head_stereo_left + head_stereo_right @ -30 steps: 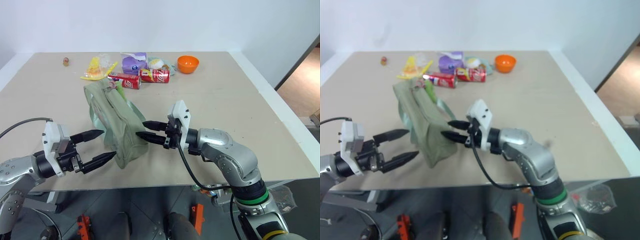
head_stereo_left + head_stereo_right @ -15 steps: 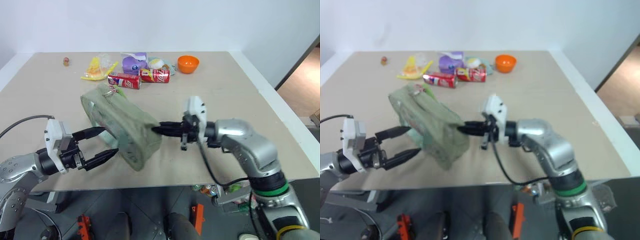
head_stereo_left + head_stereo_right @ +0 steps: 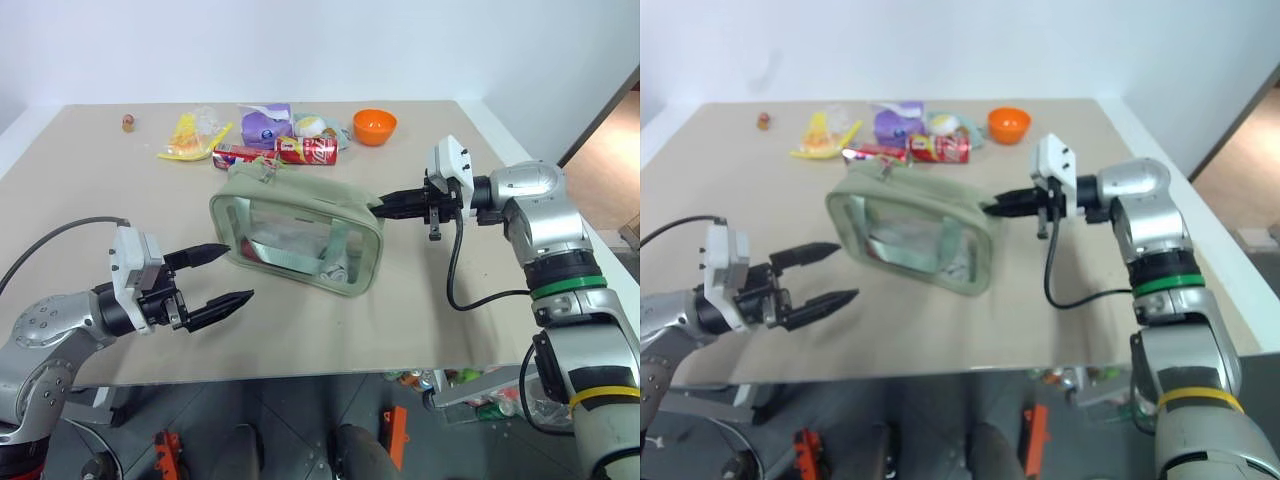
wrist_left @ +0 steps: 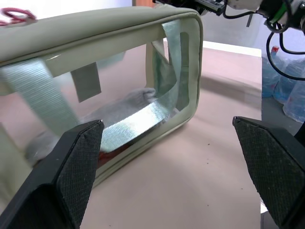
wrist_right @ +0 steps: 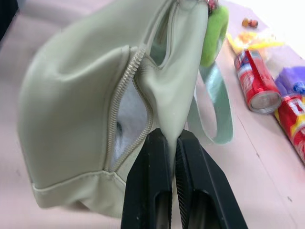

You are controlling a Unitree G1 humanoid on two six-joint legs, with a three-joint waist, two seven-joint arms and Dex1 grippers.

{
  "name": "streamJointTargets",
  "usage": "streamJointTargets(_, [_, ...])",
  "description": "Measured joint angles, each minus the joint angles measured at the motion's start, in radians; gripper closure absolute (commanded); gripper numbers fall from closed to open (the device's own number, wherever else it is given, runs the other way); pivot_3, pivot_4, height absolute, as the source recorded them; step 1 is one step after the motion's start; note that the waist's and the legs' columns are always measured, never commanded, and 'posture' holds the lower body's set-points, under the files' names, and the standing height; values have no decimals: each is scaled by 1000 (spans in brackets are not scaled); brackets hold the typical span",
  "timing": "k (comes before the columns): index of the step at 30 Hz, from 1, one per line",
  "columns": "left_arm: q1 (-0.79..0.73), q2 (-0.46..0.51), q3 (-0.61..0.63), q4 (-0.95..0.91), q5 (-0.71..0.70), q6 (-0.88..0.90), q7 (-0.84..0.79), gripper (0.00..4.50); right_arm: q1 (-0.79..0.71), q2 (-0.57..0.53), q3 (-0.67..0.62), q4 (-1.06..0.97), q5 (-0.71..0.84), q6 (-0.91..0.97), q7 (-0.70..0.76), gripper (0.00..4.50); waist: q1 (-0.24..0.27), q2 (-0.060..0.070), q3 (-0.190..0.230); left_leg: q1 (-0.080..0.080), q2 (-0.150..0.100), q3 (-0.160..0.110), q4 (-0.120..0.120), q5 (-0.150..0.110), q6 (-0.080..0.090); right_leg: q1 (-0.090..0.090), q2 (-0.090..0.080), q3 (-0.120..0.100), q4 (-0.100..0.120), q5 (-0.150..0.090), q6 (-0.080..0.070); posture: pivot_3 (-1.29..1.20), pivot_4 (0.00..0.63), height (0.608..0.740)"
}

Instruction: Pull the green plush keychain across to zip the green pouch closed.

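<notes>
Pinching green pouch (image 3: 300, 225) fabric, right gripper (image 3: 385, 206) jaws clamped; left gripper (image 3: 236, 272) jaws apart; can lettering unreadable.

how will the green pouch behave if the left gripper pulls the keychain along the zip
Probably floppy: the green pouch fabric puckers where the right gripper pinches it. It looks light, so it may slide unless that pinch holds. The green plush keychain looks soft and likely squashes.
</notes>
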Motion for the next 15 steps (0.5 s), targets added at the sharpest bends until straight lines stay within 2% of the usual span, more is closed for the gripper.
streamJointTargets(2, [-9,-11,0,3,0,0,11,0,-13,17,-13,34,-7,-13,1,4470,0,0,0,0,0,0,0,0,0,0,0,0,0,1,-2,0,150,740])
streamJointTargets(3, [-10,-12,0,4,0,0,13,0,-14,19,-15,34,-7,-13,1,3956,0,0,0,0,0,0,0,0,0,0,0,0,0,1,-2,0,150,740])
streamJointTargets(4, [-14,-14,0,7,0,1,19,0,-14,22,-21,33,-5,-6,-5,3809,0,0,0,0,0,0,0,0,0,0,0,0,0,1,-2,0,150,740])
streamJointTargets(7, [-29,-30,-10,10,0,11,30,0,11,29,-69,-12,20,45,-57,2891,0,0,0,0,0,0,0,0,0,0,0,0,0,2,-2,0,150,740])
streamJointTargets(15, [-104,-28,-54,37,-6,38,10,0,198,-3,-274,-383,152,325,-322,22,6,0,0,0,0,-1,1,0,0,1,0,0,1,2,-1,0,150,740])
